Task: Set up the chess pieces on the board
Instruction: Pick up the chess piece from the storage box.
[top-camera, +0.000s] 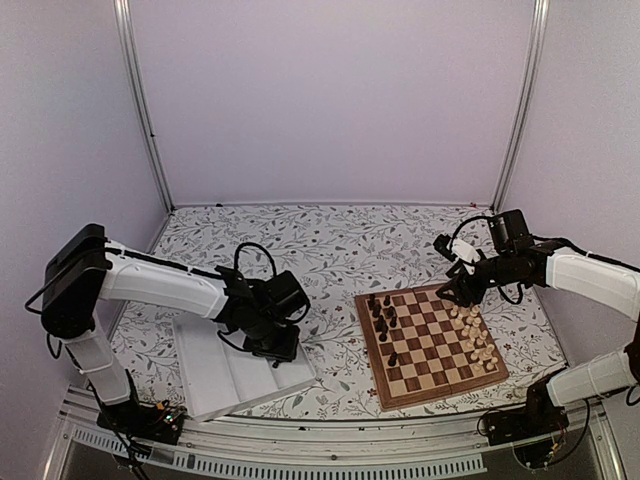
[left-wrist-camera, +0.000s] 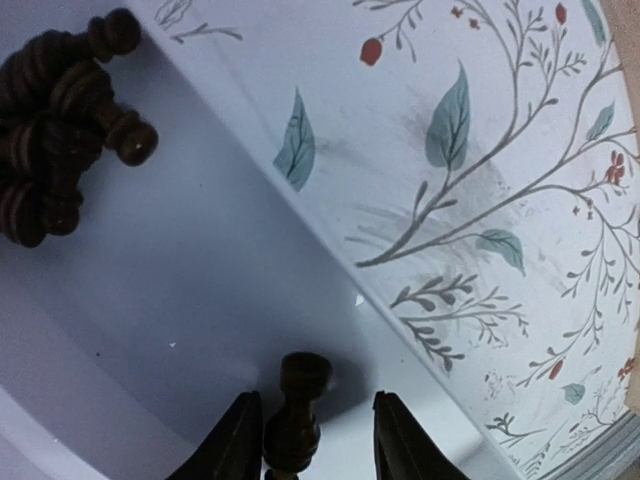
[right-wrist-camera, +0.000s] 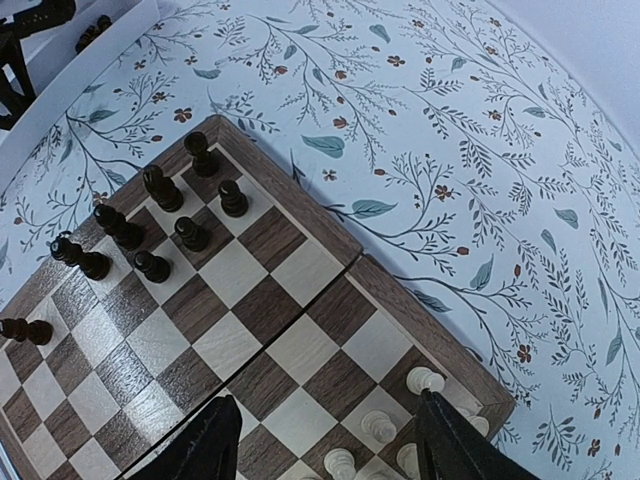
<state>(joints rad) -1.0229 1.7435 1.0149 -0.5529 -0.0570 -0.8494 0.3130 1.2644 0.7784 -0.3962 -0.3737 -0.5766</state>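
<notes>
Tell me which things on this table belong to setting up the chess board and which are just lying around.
Part of the job:
- board
- dark pieces already on it
- pale pieces along its other side
- spare dark pieces in the tray
- one dark piece between the left fingers

Just there:
- white tray
- floral table cover

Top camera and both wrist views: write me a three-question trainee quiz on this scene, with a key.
1. Which colour of pieces on the board stands nearer the right arm's base?
2. True or false: a dark piece stands between the fingers of the left hand.
3. The heap of dark pieces lies: A in the white tray, B on the board, C in the left hand.
Key: 1 the cream pieces; 2 true; 3 A.
</notes>
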